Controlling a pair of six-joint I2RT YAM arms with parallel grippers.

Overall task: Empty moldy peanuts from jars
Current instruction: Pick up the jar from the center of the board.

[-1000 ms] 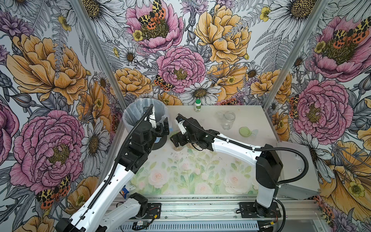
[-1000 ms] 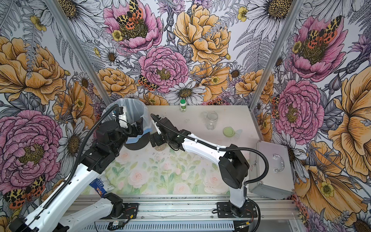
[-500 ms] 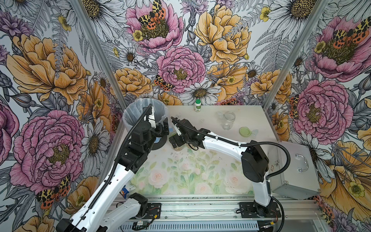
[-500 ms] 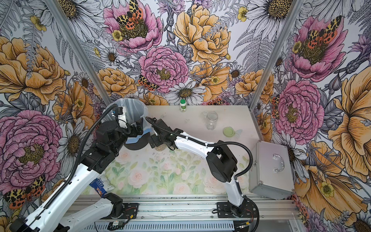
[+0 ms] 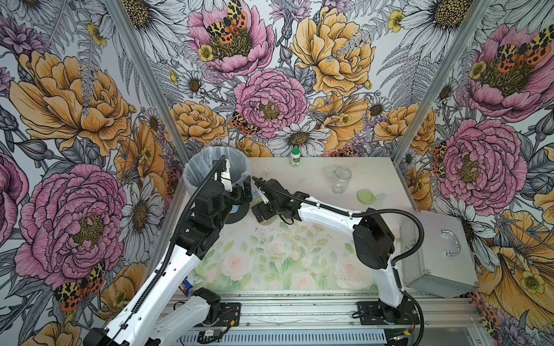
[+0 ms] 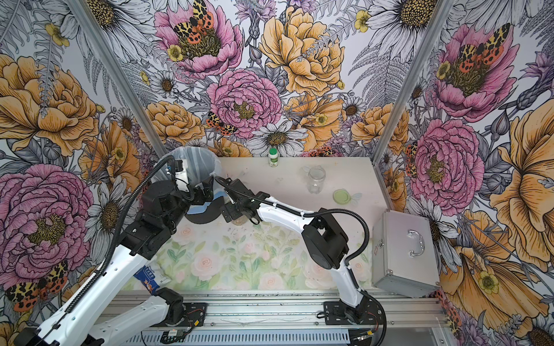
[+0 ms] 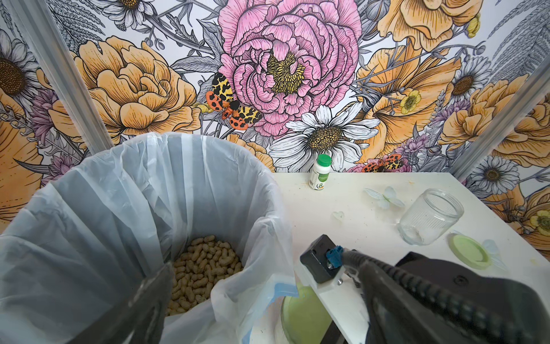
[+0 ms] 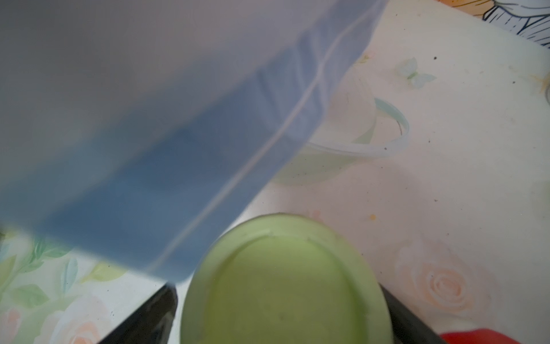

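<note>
The bin (image 5: 196, 167), lined with pale plastic, is the largest thing on the table (image 5: 383, 173) and stands at its far left corner. Its hanging liner edge fills much of the right wrist view and hides what lies behind it. A metal case (image 5: 434, 248) sits off the table's right edge, well apart from the work. The right arm's wrist crosses the left wrist view and hides one side of the left claw (image 5: 244, 191). That claw hovers at the bin's near rim, released and holding nothing, with one finger (image 7: 145, 300) showing over the liner.

An empty jar (image 5: 341, 179) stands upright, mouth up, toward the far right, with a loose lid (image 5: 366, 196) flat just beside it. A bottle (image 5: 295, 157) stands against the back wall.

The lidded jar (image 8: 282, 283) stands upright just beside the bin's base, its long axis vertical and its green lid facing up. The right claw (image 8: 281, 318) is above it, jaws spread wide, one finger (image 8: 151, 315) on each side of the lid. A sliver of table shows between that finger and the lid, so the claw is released. A red lid (image 8: 482, 336) peeks in just beside the other finger.

The peanuts (image 7: 202, 268) lie heaped at the bottom of the bin.
</note>
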